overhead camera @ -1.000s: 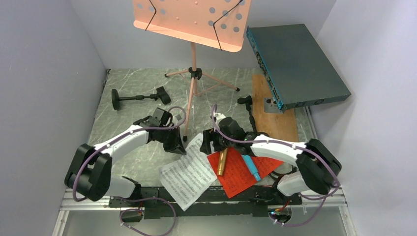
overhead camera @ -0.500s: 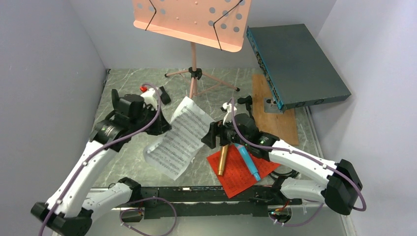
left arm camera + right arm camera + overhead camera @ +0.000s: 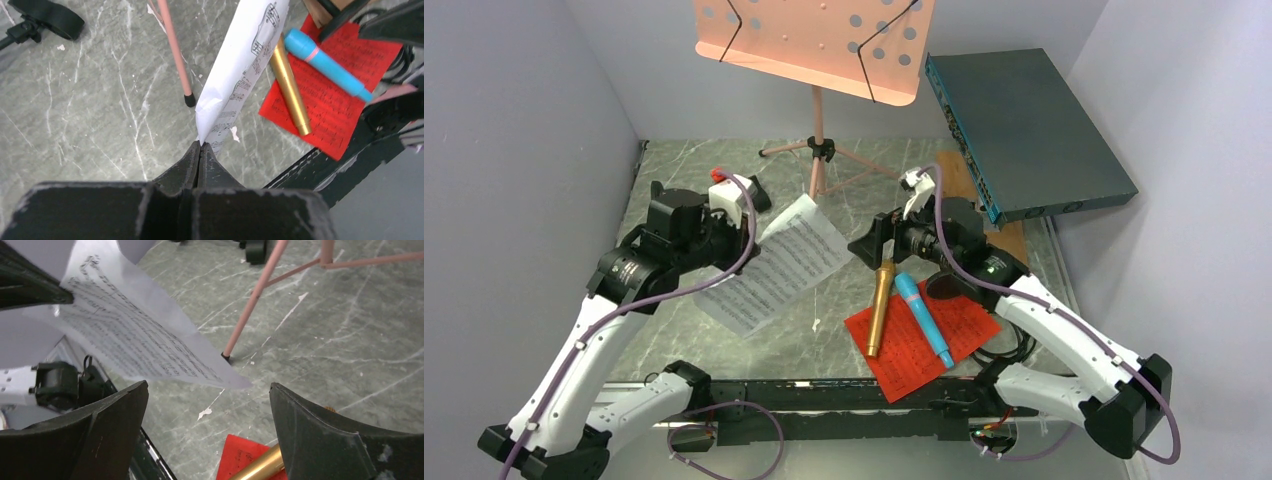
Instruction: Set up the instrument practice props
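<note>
The pink hole-punched music desk (image 3: 814, 45) stands on its tripod legs (image 3: 816, 185) at the back. My left gripper (image 3: 746, 240) (image 3: 200, 146) is shut on one edge of the white sheet-music page (image 3: 786, 262) (image 3: 245, 60) and holds it in the air over the table's middle. My right gripper (image 3: 871, 243) (image 3: 207, 385) hangs open just right of the page's free corner (image 3: 220, 380), with nothing between its fingers. The gold microphone (image 3: 879, 310) and the blue microphone (image 3: 922, 320) lie on the red page (image 3: 924, 345). Part of a black pole (image 3: 45, 17) lies at the far left.
A large dark-teal box (image 3: 1024, 130) leans at the back right over a wooden board (image 3: 1014, 250). One pink tripod foot (image 3: 189, 100) rests on the marble near the hanging page. Grey walls close in left and right. Cables (image 3: 1004, 345) lie by the right arm's base.
The left arm lifted the white page off the table, up and to the left. The right gripper opened wider and drew back up to the right.
</note>
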`<state>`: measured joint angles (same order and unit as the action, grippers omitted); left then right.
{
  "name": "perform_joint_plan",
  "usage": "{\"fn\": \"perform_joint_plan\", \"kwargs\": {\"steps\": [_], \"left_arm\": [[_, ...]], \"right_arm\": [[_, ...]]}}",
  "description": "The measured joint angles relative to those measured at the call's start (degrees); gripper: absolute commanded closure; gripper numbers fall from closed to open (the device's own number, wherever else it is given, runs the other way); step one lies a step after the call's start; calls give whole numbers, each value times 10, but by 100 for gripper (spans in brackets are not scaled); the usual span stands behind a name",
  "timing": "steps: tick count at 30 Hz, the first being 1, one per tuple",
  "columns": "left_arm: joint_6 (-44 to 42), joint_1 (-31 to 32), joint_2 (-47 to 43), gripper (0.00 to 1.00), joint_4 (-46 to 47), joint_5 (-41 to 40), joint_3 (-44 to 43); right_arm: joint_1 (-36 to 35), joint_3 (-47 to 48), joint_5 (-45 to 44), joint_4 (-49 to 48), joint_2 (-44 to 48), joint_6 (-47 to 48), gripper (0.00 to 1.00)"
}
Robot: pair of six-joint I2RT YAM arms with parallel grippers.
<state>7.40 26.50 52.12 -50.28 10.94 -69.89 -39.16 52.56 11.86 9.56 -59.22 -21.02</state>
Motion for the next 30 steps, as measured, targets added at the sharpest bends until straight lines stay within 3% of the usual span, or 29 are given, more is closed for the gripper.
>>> {"fn": "perform_joint_plan", "kwargs": {"steps": [8, 12, 22, 24, 25, 26, 28, 30], "left_arm": [[-98, 0, 26, 100, -39, 75, -29], [-113, 0, 34, 100, -49, 110, -26], [-115, 0, 31, 100, -39, 163, -8], [-115, 0, 30, 100, -36, 169, -5], [-115, 0, 28, 100, -34, 173, -3], [-115, 0, 24, 97, -31, 177, 0], [-114, 0, 16, 78, -27, 184, 3], [-114, 0, 8, 54, -25, 189, 3]], "right_arm": [[10, 55, 163, 17, -57, 48, 7], [10, 55, 236, 7, -98, 42, 13], [10, 2, 365, -121, -113, -35, 49], [10, -8, 379, -144, -113, -54, 60], [10, -12, 384, -158, -113, -63, 71], [10, -17, 389, -170, -113, -70, 80], [10, -24, 393, -183, -111, -80, 100], [10, -27, 392, -184, -108, -86, 100]]}}
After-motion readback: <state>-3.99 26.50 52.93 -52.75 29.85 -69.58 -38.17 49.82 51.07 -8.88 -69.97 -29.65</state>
